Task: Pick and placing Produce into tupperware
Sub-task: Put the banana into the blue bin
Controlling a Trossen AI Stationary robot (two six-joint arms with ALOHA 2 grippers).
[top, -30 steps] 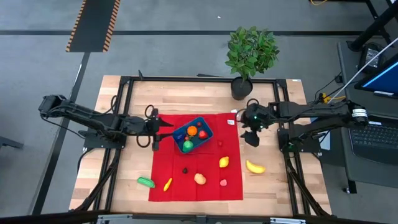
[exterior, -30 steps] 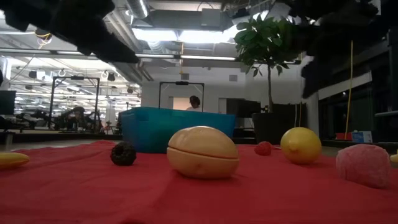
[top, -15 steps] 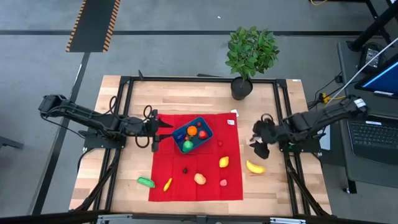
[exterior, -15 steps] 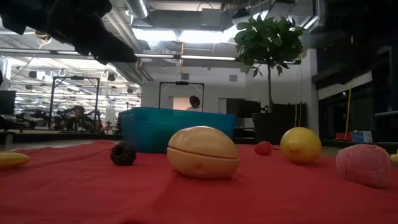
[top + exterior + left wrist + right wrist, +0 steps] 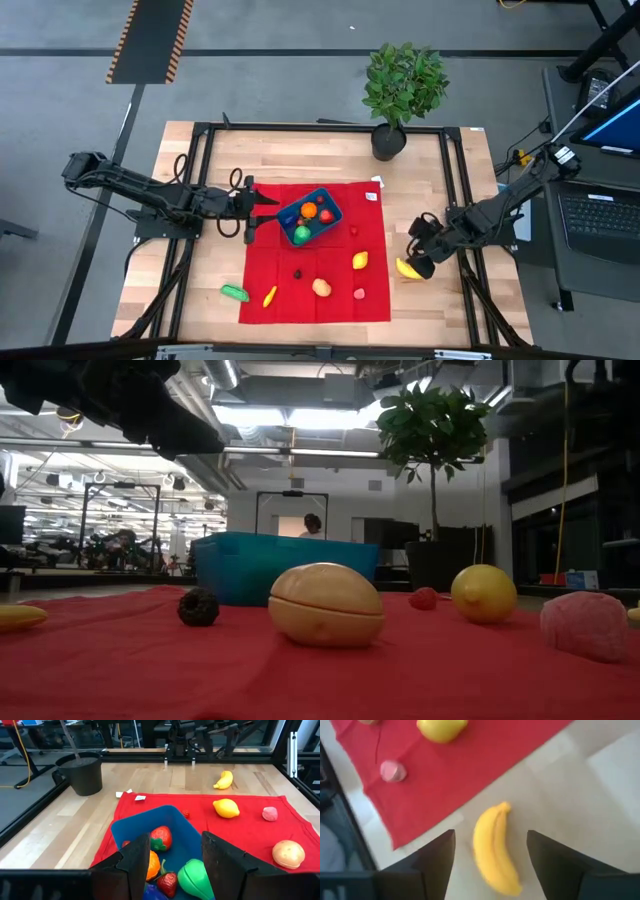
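Observation:
The blue tupperware (image 5: pixel 312 214) sits on the far part of the red cloth (image 5: pixel 330 305) and holds an orange, strawberries and a green piece (image 5: pixel 195 879). My left gripper (image 5: pixel 254 213) hovers open at its left end, both fingers high and outside that rim (image 5: pixel 145 825). Loose produce lies on the cloth: a lemon (image 5: pixel 360 261), a potato (image 5: pixel 321 287), a pink piece (image 5: pixel 359 294) and a dark berry (image 5: pixel 297 272). A banana (image 5: pixel 408 268) lies on the bare wood right of the cloth. My right gripper (image 5: pixel 421 256) is open above it, and the banana (image 5: pixel 495 852) shows between its fingers (image 5: pixel 490 840).
A potted plant (image 5: pixel 403 85) stands at the table's far edge. A green piece (image 5: pixel 235 292) lies on the wood left of the cloth and a yellow one (image 5: pixel 269 296) at the cloth's near-left edge. A small red piece (image 5: pixel 353 230) lies right of the tupperware. Black frame rails (image 5: pixel 455 200) run along both sides.
My right gripper has swept from beside the cloth's far right corner toward the table's near edge, ending over the banana. Its arm has left the low view's upper right. The left gripper and all the produce have kept still.

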